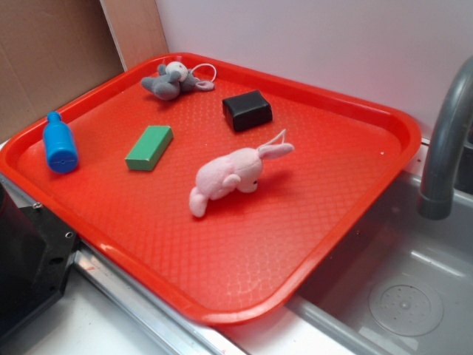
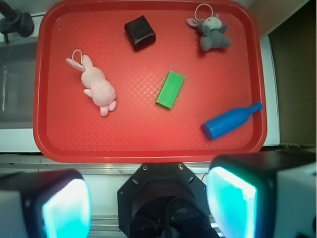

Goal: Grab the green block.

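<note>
Hovering high w/ fingers (image 2: 148, 208) spread wide and empty, green block (image 2: 170, 89) lying flat mid red tray (image 2: 148, 148) btwn pink bunny (image 2: 98, 88) & blue bottle (image 2: 231, 121), so imo a sloppy descent could clip the bottle or skid the block.

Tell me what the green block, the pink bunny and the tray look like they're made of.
Green block: looks like solid foam or painted wood, matte, plain faces with no shine; cannot tell which.
Pink bunny: plush fabric, fuzzy surface, soft rounded limbs, thin loop at the ears.
Tray: moulded plastic, slightly glossy, with a fine diamond texture on the floor and a smooth raised rim.
</note>
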